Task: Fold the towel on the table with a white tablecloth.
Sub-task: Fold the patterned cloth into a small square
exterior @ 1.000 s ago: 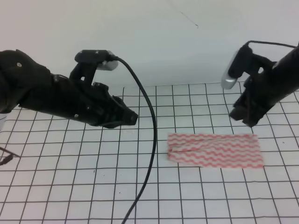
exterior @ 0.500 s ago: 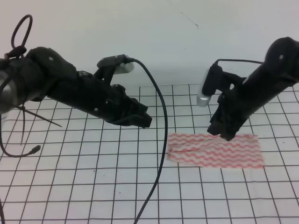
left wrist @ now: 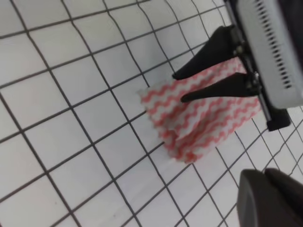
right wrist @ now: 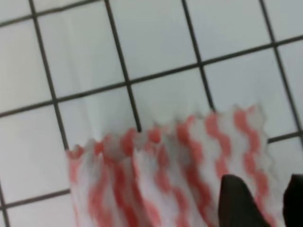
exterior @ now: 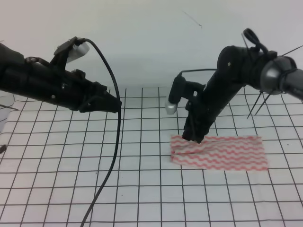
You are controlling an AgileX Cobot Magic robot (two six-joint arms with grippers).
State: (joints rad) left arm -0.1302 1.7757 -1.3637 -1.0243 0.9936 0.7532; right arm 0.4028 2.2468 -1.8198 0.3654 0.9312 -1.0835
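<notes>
Both arms are showing matte black housings; a silver-grey wrist camera [exterior: 171, 107] and a looping black cable [exterior: 111, 156] are showing.

Bright, even light — barely a shadow on the surface [exterior: 57, 189]; the right wrist view is soft, its towel [right wrist: 156, 175] blurred.

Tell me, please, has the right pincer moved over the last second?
Yes: the right pincer travelled left along the towel, from its right end to its left end.

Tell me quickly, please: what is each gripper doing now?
Left gripper: away from the towel, holding nothing; open or closed cannot be told.
Right gripper: jaws open over the towel's near end, nothing clamped.
</notes>
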